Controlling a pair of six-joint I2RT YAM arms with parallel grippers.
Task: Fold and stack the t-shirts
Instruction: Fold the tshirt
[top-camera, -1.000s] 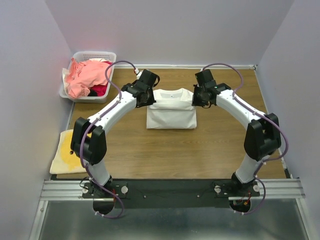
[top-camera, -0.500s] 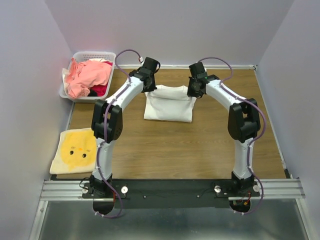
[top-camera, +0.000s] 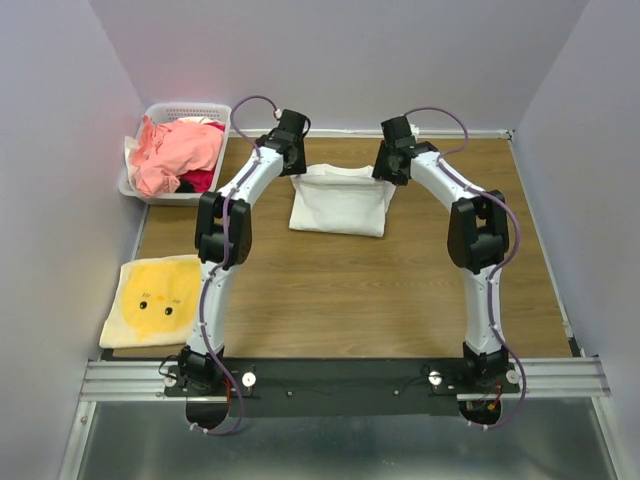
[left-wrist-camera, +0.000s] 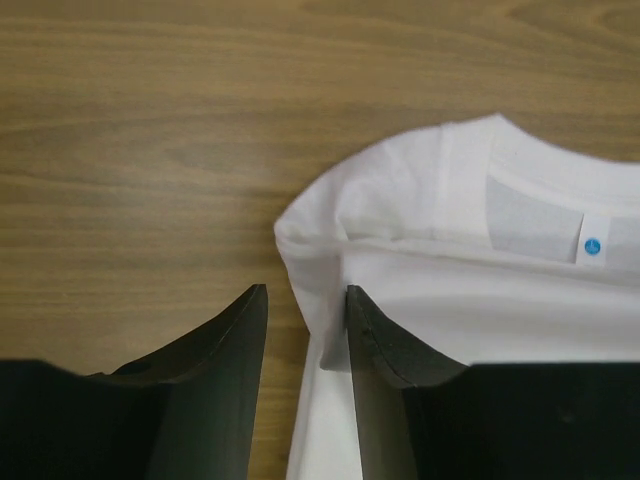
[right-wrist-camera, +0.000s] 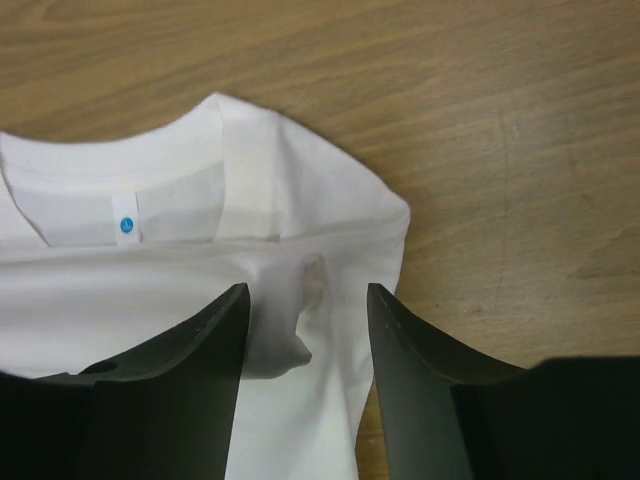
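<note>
Looking down from above, I see the white t-shirt (top-camera: 338, 205) lying folded on the far middle part of the desk (top-camera: 330, 300), with its collar toward the back wall. My left hand (left-wrist-camera: 305, 292) is at the shirt's far left corner with its fingers spread. Between them I see wood and the rounded edge of the shoulder fold, and the cloth is not pinched. My right hand (right-wrist-camera: 308, 290) is at the far right corner, also spread, and a small bunched wrinkle of white cloth lies loose between its fingers. A neck label (left-wrist-camera: 593, 245) with a blue dot shows inside the collar. A salmon-pink t-shirt (top-camera: 175, 150) and a red t-shirt (top-camera: 200, 181) lie heaped in the white basket (top-camera: 190, 108) at the far left. A yellow folded cloth (top-camera: 155, 300) lies on the near left of the desk.
</note>
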